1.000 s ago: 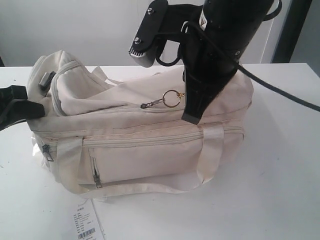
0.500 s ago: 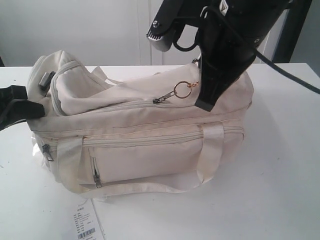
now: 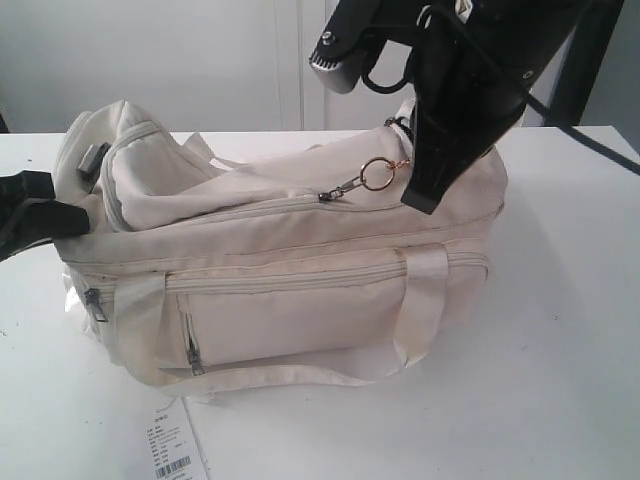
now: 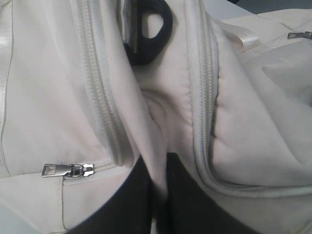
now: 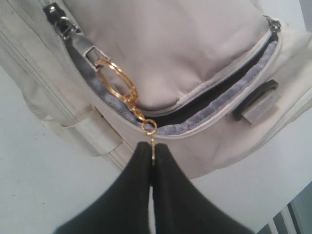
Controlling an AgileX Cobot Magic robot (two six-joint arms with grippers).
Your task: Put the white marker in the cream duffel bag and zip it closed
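Note:
The cream duffel bag (image 3: 290, 270) sits upright on the white table. My right gripper (image 3: 420, 195) (image 5: 152, 148) is shut on the end of the gold chain that leads to the gold ring zip pull (image 3: 378, 175) (image 5: 112, 73), holding it taut above the bag's right half. The top zip slider (image 3: 325, 196) sits mid-bag; the right wrist view shows the zip opening (image 5: 209, 107) partly gaping and dark inside. At the bag's left end my left gripper (image 3: 70, 218) (image 4: 158, 168) is shut on a fold of cream fabric below a black buckle (image 4: 148, 29). The white marker is out of view.
A paper tag with a barcode (image 3: 175, 455) lies on the table (image 3: 560, 350) in front of the bag's left corner. A front pocket zip pull (image 3: 192, 355) and a silver side zip pull (image 4: 66, 169) hang loose. A webbing handle (image 3: 420, 300) loops over the front.
My right gripper has moved right and slightly up with the chain, dragging the zip slider rightward along the top zip. The left gripper has held still on the bag's end.

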